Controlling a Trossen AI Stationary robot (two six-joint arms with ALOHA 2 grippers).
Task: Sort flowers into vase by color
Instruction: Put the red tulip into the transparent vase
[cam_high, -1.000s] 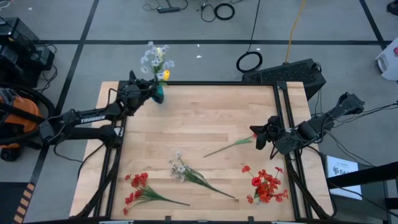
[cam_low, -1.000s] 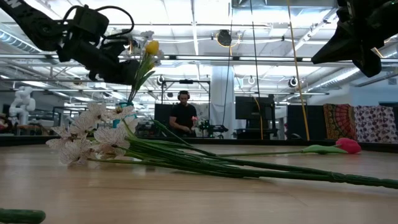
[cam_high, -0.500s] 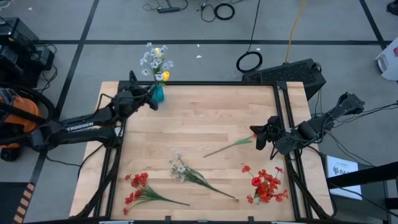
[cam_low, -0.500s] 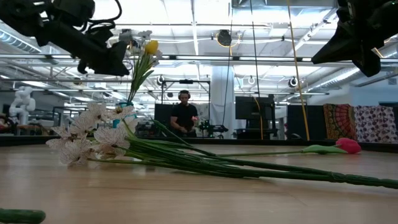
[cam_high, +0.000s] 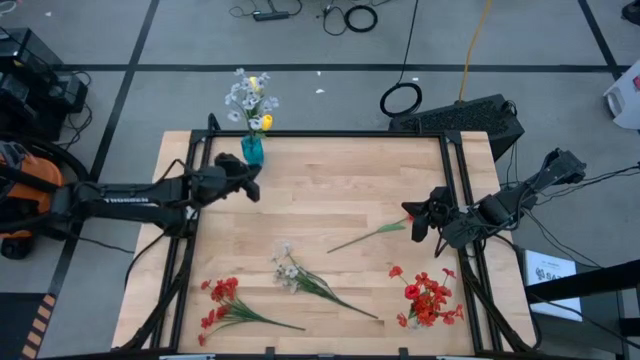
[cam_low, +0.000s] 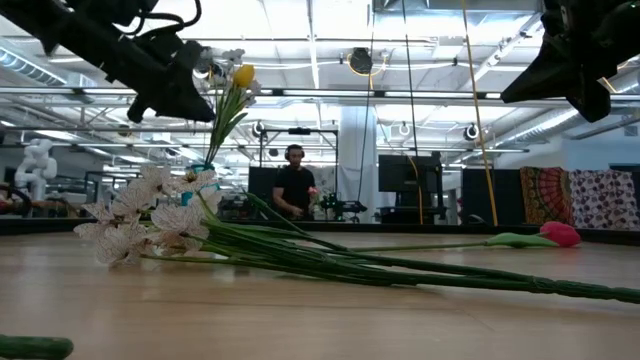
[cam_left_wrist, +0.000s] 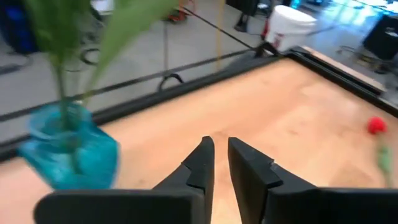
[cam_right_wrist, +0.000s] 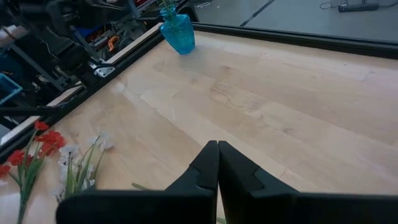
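The teal-blue vase (cam_high: 252, 150) stands at the table's far-left edge and holds white blossoms and a yellow tulip (cam_high: 253, 100). It also shows in the left wrist view (cam_left_wrist: 68, 152). My left gripper (cam_high: 250, 186) hovers just on the near side of the vase, its fingers (cam_left_wrist: 219, 146) slightly open and holding nothing. A red tulip (cam_high: 370, 234) lies flat on the right half of the table. My right gripper (cam_high: 416, 222) is shut (cam_right_wrist: 217, 144) and hangs high above the tulip's head. A white sprig (cam_high: 300, 275) lies at the table's middle near side.
One red spray (cam_high: 222, 305) lies at the near-left corner and a second red spray (cam_high: 428, 298) at the near-right. A black frame (cam_high: 340, 133) rims the table. Bare wood (cam_high: 330, 185) spreads between the vase and the tulip. A person (cam_low: 296, 190) stands far behind the table.
My left gripper has drawn back from the vase's flower stems toward the table's near edge and a little to the right. The vase and its flowers have stayed put. The right arm has kept still.
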